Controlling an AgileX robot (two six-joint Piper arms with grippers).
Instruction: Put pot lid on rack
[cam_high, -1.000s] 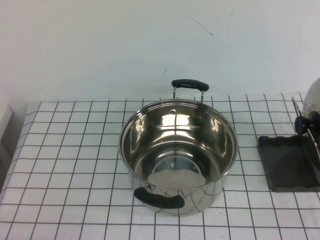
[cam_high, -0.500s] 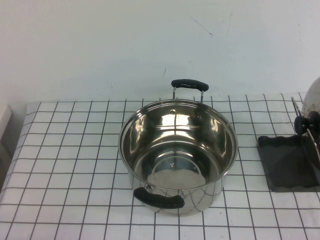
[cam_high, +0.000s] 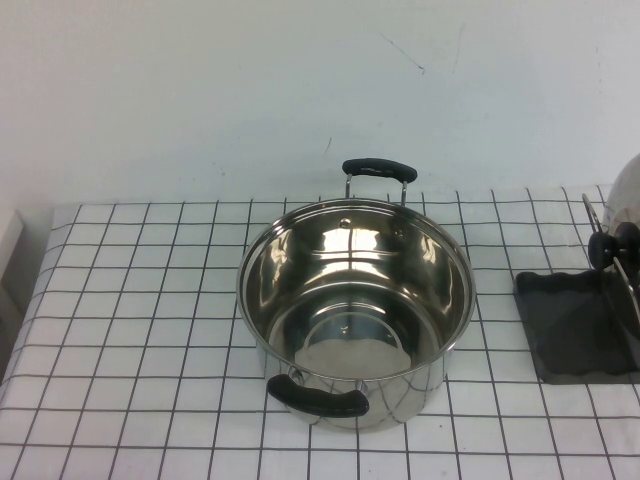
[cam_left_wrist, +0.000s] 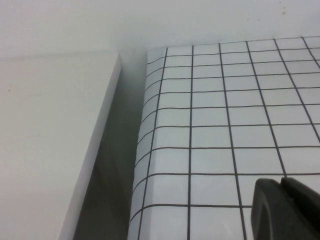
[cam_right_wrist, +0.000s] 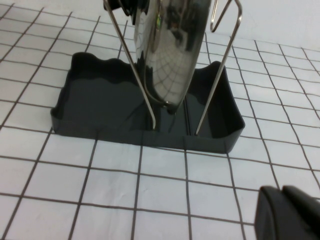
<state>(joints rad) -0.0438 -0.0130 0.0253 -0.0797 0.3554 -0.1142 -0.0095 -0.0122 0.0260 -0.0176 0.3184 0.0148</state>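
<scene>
The pot lid (cam_high: 628, 195) and rack (cam_high: 590, 330) are cut off by the high view's right edge.

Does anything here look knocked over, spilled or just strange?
Nothing stands out. The pot lid stands on edge in the wire rack over its dark tray, as a lid rack holds one. The pot sits upright and empty. Left gripper and right gripper are shut, touching nothing.

left gripper (cam_left_wrist: 286, 210): black, matte, blocky fingers with rounded edges
right gripper (cam_right_wrist: 290, 214): the same black fingers
</scene>
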